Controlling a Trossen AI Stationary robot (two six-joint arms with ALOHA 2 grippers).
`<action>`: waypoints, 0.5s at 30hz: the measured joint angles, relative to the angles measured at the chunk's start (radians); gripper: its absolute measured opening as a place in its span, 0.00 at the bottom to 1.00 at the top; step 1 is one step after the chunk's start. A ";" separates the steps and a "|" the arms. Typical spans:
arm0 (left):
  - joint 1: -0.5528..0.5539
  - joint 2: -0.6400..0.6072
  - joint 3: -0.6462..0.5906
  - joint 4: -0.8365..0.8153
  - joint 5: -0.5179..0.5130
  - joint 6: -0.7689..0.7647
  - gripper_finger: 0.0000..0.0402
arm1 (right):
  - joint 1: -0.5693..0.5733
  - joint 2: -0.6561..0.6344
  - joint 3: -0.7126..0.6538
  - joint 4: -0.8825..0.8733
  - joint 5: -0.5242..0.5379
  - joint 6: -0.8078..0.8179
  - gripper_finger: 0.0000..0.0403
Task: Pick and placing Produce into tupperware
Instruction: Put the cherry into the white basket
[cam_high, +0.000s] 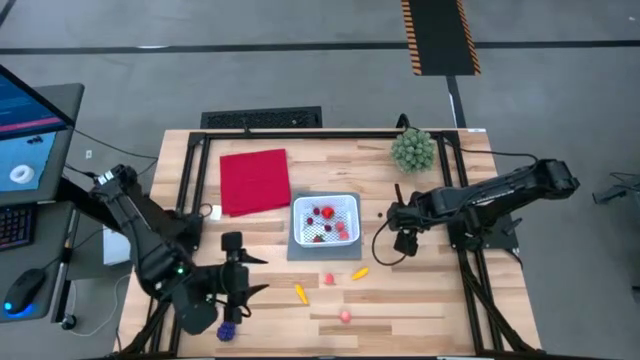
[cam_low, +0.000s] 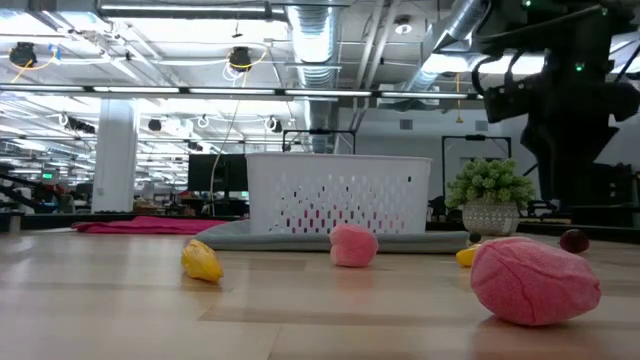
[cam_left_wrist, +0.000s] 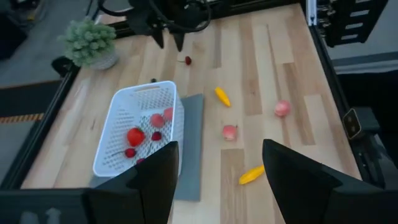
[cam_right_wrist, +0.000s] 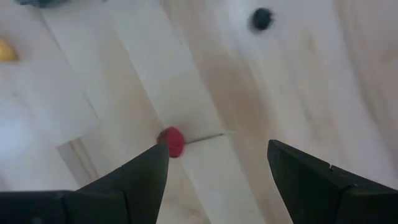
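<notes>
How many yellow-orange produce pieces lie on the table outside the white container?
2. The yellow piece lies in front of the left gripper; the orange piece lies just off a corner of the grey mat. None seems hidden.

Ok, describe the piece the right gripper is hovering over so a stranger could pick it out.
Start at the white tupperware on its grey mat, then look toward the right arm. Under the open right gripper lies a small red cherry on bare wood. Unlike the pink and yellow pieces, it is dark red with a thin stem.
</notes>
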 joint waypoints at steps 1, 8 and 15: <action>-0.010 0.000 0.000 -0.016 -0.014 -0.017 0.56 | 0.000 0.000 -0.014 0.025 -0.014 0.000 0.73; -0.054 0.000 0.000 -0.062 -0.084 -0.089 0.56 | 0.000 0.000 -0.078 0.096 -0.050 0.015 0.73; -0.059 0.000 0.000 -0.065 -0.087 -0.097 0.56 | 0.001 0.000 -0.133 0.185 -0.094 0.035 0.73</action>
